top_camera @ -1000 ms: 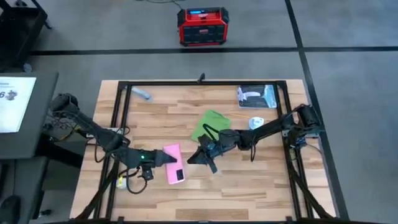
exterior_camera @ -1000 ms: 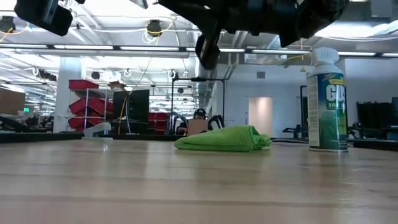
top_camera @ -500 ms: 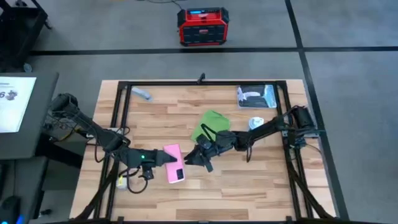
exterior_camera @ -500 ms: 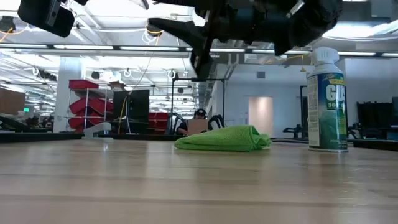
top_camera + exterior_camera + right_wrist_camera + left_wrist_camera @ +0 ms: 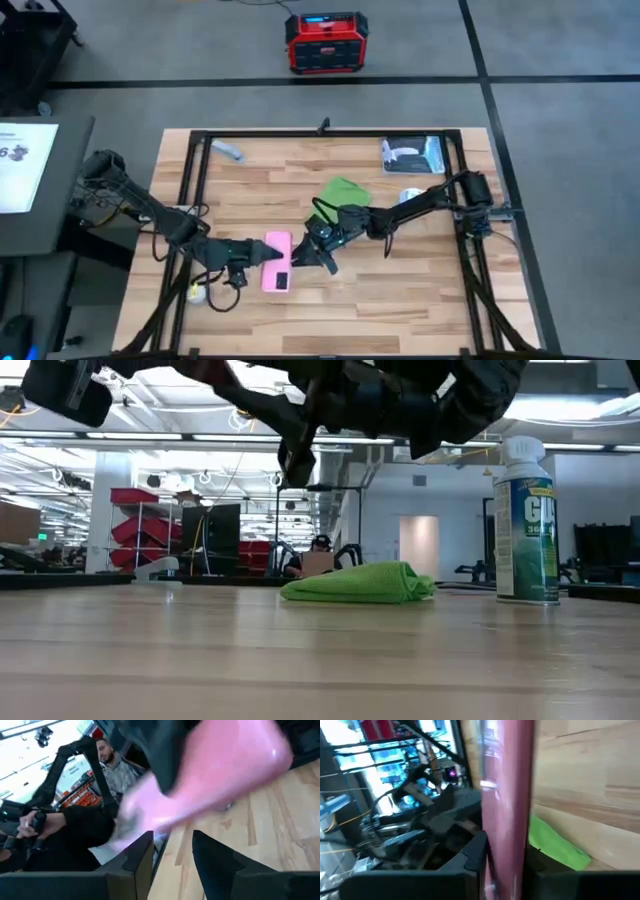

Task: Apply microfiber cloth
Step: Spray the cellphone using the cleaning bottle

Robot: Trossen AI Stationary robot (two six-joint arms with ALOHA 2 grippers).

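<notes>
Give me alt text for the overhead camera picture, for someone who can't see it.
Seen from above, the left hand holds a pink phone over a wooden table, and the right hand reaches in beside the phone. The green microfiber cloth lies untouched behind them, with a blue-and-white packet near the far right corner.

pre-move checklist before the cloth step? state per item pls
1. Phone held by left gripper: ok, clamped edge-on in the left wrist view.
2. Cloth free on table: ok, untouched.
3. Right gripper holding cloth: not ok, open and empty beside the phone.
4. Spray can clear of cloth: ok, upright and apart.
5. Right gripper touching phone: cannot tell.
</notes>
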